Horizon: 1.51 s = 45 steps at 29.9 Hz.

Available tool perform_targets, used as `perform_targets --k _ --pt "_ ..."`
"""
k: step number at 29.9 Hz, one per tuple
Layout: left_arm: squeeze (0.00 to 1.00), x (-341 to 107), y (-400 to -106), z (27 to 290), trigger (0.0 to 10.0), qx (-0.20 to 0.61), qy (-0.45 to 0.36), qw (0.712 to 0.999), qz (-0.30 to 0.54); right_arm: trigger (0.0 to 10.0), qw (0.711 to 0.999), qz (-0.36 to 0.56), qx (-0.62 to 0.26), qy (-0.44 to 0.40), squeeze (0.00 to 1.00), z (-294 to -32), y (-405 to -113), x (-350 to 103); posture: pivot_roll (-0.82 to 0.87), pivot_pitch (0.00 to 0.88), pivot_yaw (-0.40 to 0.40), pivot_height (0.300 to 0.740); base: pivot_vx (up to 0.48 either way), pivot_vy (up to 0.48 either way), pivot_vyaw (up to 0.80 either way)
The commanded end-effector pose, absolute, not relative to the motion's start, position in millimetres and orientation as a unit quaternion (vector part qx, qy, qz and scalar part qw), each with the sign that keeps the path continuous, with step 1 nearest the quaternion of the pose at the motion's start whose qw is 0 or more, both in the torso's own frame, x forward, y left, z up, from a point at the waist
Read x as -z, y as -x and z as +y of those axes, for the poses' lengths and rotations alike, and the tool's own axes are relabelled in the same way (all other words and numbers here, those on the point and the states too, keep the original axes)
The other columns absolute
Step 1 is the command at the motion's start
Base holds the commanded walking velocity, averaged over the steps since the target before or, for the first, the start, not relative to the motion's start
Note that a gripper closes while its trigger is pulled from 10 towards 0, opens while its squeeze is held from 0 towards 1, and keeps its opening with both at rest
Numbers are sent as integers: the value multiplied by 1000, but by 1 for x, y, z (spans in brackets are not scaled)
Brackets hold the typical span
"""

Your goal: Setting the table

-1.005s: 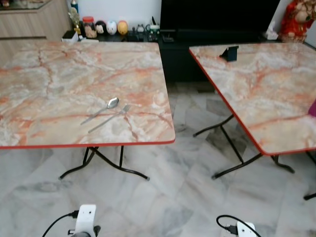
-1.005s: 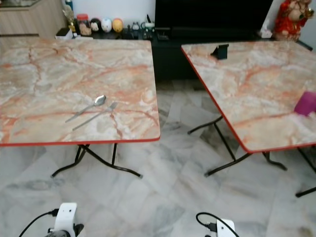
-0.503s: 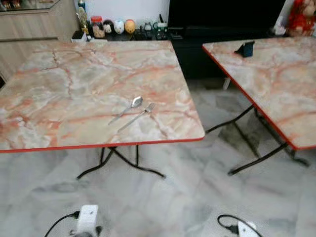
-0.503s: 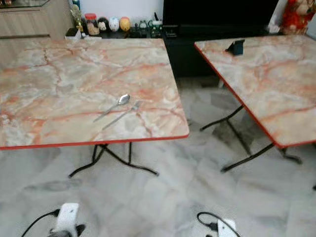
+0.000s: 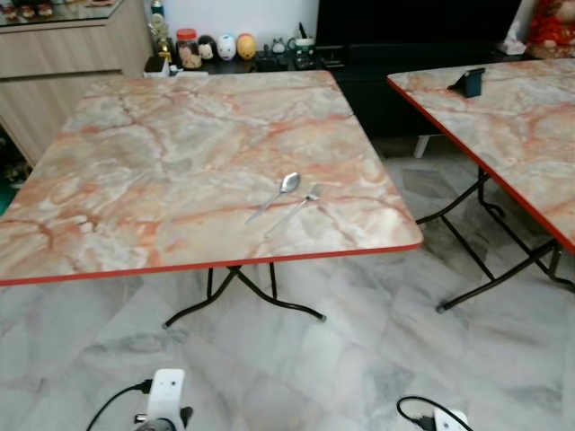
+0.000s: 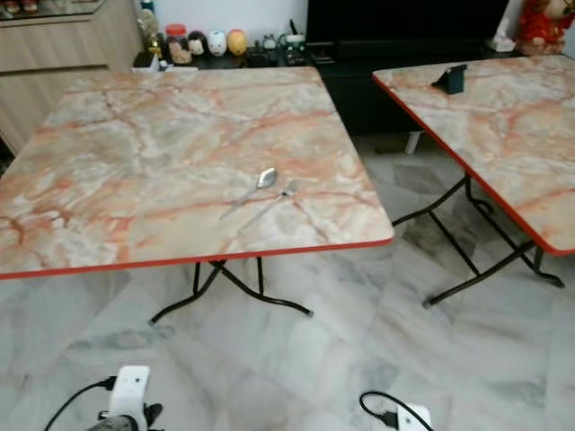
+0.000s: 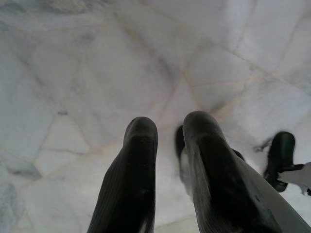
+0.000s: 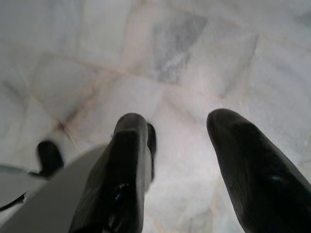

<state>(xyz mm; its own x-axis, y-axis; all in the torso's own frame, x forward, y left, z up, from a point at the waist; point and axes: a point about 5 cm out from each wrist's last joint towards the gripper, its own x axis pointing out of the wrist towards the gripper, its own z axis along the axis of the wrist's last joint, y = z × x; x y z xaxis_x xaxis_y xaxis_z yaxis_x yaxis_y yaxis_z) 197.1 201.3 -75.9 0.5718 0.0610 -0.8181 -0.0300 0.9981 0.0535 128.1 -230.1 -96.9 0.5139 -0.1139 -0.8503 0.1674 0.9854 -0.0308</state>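
**Grippers low over marble floor, cutlery waiting on the bench ahead**

Left gripper [image 7: 167, 141] hangs idle above the floor [image 7: 73, 73], its two rounded, matte black fingers [image 7: 133, 179] set a narrow gap apart and holding nothing. Beneath it lie pale grey-white marble tiles, veined and cut into irregular polygons by thin seams.

Ahead of this gripper and above it stands the near bench [image 5: 135, 171], a square slab with rounded corners, glossy pink-and-cream marble pattern streaked with orange veins, edged in a thin red band, on thin black folding metal legs [image 5: 243, 296]. Toward its front right part lie a shiny metal spoon [image 5: 277, 193] and a metal fork [image 5: 296, 205], side by side and nearly parallel, both slanted, the fork just to the right of the spoon.

Beyond the bench, a low dark shelf carries a row of small round figurines and jars [image 5: 216, 47].

Right gripper [image 8: 177, 145] also hangs over the marble floor, its smooth black fingers spread wide and empty. Ahead of it and off to its right stands a second bench [image 5: 512, 135] of the same veined, red-edged pattern, with a small dark wedge-shaped object [image 5: 469, 83] near its far side.
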Motion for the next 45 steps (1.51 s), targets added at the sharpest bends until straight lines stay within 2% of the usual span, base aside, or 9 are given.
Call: perform_targets --k 1,7,32,45 --pt "0 77 -193 208 10000 -30 -26 881 471 10000 873 480 75 -25 0 -228 -133 96 -32 0 -20 740 0 315 569" --pt "0 78 -192 208 10000 -32 -25 880 472 10000 873 480 77 -25 0 -228 -133 95 -24 0 -24 740 0 314 693" --pt "0 78 -192 205 10000 -32 -23 881 472 10000 872 481 87 -29 0 -230 -133 96 -19 0 -31 740 0 313 0" --pt "0 79 -192 202 10000 -21 -31 881 472 10000 878 462 122 -34 0 -232 -133 94 -25 0 -27 740 0 0 0"
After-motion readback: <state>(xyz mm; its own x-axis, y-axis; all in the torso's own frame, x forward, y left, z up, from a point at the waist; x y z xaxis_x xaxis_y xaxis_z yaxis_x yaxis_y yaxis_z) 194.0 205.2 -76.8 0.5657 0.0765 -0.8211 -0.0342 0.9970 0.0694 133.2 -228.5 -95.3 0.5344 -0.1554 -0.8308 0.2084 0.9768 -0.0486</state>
